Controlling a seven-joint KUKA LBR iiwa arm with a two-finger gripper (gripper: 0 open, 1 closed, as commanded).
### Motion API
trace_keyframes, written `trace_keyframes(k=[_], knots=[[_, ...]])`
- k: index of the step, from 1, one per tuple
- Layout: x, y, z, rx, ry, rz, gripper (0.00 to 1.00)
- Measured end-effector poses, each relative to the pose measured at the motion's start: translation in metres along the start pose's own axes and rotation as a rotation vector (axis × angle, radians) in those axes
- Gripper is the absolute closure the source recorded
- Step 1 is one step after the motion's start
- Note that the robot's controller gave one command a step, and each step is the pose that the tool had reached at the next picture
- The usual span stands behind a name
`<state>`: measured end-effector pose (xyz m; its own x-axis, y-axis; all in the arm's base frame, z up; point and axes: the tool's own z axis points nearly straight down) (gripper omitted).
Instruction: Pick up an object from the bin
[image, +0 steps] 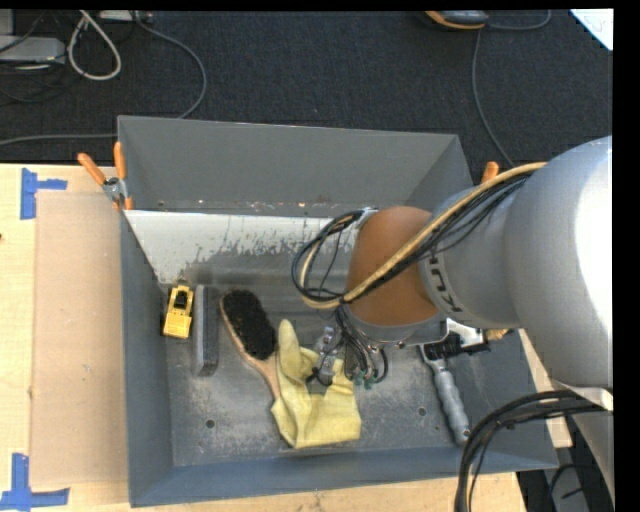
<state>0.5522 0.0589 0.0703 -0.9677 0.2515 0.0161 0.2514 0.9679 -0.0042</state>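
Grey metal bin (230, 425), five loose things on its floor, spread out rather than heaped.

Contents, left to right:
- small yellow toy truck (178, 312), far-left of the floor, close to the left wall
- narrow grey bar (207, 332) just right of the truck, lying far-to-near
- brush (250, 326) with black bristles and a wooden handle; the bristle end is at the far side and the handle runs near-right to meet the left edge of the cloth
- yellow cloth (315, 410), crumpled, in the middle-near part of the floor, with one strip reaching up along the right side of the brush
- grey-handled tool (452, 400) on the right side, lying far-to-near, apart from the cloth

The arm (560, 260) comes in from the right. Its orange wrist cover (392, 268) and looped black cables (318, 262) sit over the far-middle of the bin.

The hand (332, 368) is low over the far-right part of the yellow cloth. Whether it touches the cloth or sits just above it isn't clear. Can't tell if the hand is open or closed, since the wrist and wiring block that, so can't tell either whether the cloth is gripped.
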Motion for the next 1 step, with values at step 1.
trace_keyframes(k=[1], knots=[[0.0018,-0.0007,-0.0162,0.001,0.004,-0.001,1.00]])
